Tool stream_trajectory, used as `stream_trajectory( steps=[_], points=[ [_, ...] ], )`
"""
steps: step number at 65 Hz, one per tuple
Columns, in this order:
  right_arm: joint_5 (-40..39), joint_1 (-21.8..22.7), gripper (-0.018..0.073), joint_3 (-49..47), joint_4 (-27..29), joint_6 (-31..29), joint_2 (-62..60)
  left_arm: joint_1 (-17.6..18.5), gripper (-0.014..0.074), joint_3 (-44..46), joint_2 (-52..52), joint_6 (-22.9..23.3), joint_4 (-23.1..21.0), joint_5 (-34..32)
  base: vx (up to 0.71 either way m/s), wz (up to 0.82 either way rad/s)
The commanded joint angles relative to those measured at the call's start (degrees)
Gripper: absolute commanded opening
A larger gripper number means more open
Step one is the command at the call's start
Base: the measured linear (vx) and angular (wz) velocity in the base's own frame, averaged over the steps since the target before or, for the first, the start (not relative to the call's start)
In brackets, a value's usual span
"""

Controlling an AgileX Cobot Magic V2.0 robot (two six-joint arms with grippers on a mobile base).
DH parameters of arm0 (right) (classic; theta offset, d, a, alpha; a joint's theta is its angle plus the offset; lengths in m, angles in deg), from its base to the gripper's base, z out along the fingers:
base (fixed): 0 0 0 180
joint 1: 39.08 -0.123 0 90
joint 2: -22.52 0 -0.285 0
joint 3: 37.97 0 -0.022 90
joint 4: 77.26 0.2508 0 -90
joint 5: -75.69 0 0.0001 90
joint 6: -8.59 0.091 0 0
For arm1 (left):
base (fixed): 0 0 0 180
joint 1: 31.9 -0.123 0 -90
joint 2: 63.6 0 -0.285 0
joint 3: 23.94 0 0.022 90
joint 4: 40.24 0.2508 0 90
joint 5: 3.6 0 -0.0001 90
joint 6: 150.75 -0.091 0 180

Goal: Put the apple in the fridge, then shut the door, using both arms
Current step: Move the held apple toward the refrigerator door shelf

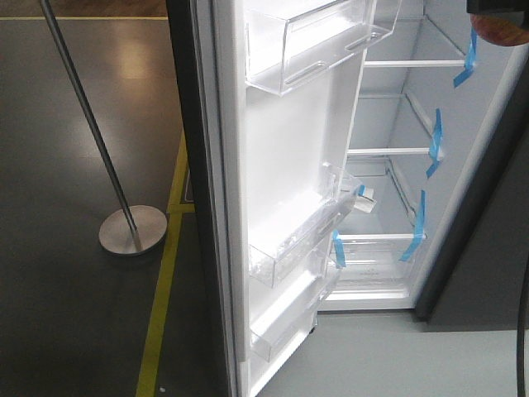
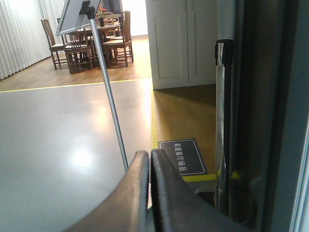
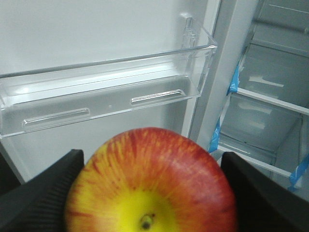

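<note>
Jaws of the right gripper (image 3: 152, 195) pinch the apple (image 3: 159, 164) from either side, their dark ribbed pads (image 3: 41, 193) set against its widest part, with the stem end facing the wrist camera. The fruit looks firm and light, but its glossy, rounded skin is likely slippery, so a hold across the middle seems the safest; squeezing too hard could bruise it, and a grip nearer the top or bottom might let it pop out. It hangs in the air in front of the open door (image 1: 281, 165), just before an empty clear bin (image 3: 111, 92) on the white lining, and near the mouth of the fridge (image 1: 397, 83). In the front view it shows only at the upper right corner. Inside, white shelves (image 1: 388, 151) carry strips of blue tape (image 1: 436, 136), and only a small white item appears to sit on them. The left gripper (image 2: 149, 159) has its jaws pressed together on nothing, looking along the door's dark outer side. A metal stand (image 1: 91, 124) is on the grey floor well apart.
</note>
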Motion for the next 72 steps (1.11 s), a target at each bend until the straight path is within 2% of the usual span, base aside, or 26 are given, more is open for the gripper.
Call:
stream_trajectory(
  steps=[1, 72],
  points=[
    [-3.5, 0.3, 0.0119, -1.8, 2.7, -0.1, -1.9, 0.4, -0.0007, 1.2, 0.9, 0.4, -0.1, -3.8, 0.04, -0.01],
    [-3.5, 0.3, 0.0119, -1.8, 2.7, -0.1, -1.9, 0.4, -0.0007, 1.2, 0.9, 0.4, -0.1, -3.8, 0.03, -0.01]
  ],
)
